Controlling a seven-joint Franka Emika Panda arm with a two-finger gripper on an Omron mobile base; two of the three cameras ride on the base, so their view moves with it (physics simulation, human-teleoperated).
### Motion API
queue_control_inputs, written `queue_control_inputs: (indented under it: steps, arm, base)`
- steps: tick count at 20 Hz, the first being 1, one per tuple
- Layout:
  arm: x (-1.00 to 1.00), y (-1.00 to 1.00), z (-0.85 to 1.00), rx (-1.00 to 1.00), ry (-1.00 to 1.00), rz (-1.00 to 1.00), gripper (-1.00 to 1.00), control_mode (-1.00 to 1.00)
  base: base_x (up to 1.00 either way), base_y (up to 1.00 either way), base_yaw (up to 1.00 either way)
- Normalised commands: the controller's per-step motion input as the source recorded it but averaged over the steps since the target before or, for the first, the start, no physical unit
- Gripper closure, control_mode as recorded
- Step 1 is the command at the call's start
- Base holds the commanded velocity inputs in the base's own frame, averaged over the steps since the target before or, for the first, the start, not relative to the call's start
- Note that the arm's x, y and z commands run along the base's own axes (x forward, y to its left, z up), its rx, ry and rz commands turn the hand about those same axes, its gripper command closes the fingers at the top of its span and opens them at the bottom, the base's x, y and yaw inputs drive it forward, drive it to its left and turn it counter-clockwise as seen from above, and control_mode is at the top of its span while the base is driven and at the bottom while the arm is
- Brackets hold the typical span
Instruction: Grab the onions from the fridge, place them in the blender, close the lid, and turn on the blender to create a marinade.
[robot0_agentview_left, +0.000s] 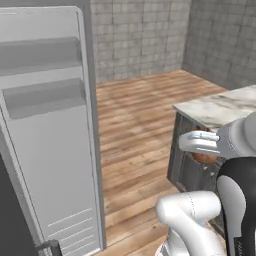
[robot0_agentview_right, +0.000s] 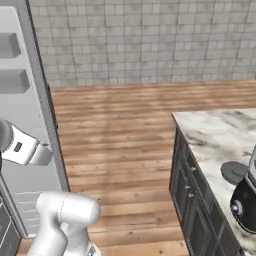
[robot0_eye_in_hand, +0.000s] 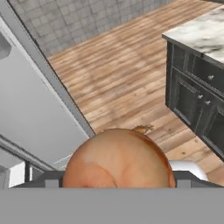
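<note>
The gripper (robot0_eye_in_hand: 118, 183) holds one onion (robot0_eye_in_hand: 117, 162) between its two fingers (robot0_eye_in_hand: 52, 179), which stand wide apart and press the bulb from both sides. In the hand view the onion is large and close, reddish-brown with a paler top, and a small dry tip sticks out at its upper right. The dark finger ends show just at its left and right lower sides.

In the left base view the hand (robot0_agentview_left: 200, 142) is stretched out to the left in front of the dark cabinet (robot0_agentview_left: 187, 170), and a small part of the onion (robot0_agentview_left: 204, 158) shows under it. The hand is in the air, above the wooden floor (robot0_agentview_left: 135, 130), between the fridge door (robot0_agentview_left: 47, 145) and the counter (robot0_agentview_left: 220, 107).

The fridge door is open and stands on the left, pale grey, with two shelves on its inner side. In the right base view the same door (robot0_agentview_right: 25, 125) is at the left edge, with the white arm in front of it.

The counter has a marble top. On it, at the right edge of the right base view, stands the blender (robot0_agentview_right: 246, 202) with its black base and a small silver knob. The lid (robot0_agentview_right: 234, 172) lies flat on the counter (robot0_agentview_right: 210, 135), just beside the blender, on its left side. The blender is well apart from the onion.

Behind all is a grey tiled wall (robot0_agentview_right: 145, 40).
</note>
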Motion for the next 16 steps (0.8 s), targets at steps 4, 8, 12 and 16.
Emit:
queue_control_inputs:
  steps: [4,8,12,16]
  arm:
    - [0.0,0.0,0.0,0.0,0.0,0.0,1.0,1.0]
    - [0.0,0.0,0.0,0.0,0.0,0.0,1.0,1.0]
    - [0.0,0.0,0.0,0.0,0.0,0.0,1.0,1.0]
    - [0.0,0.0,0.0,0.0,0.0,0.0,1.0,1.0]
  base:
    - [0.06,-0.02,-0.84]
    - [0.45,0.01,-0.75]
    - [0.82,0.21,-0.58]
    - [0.81,0.01,-0.54]
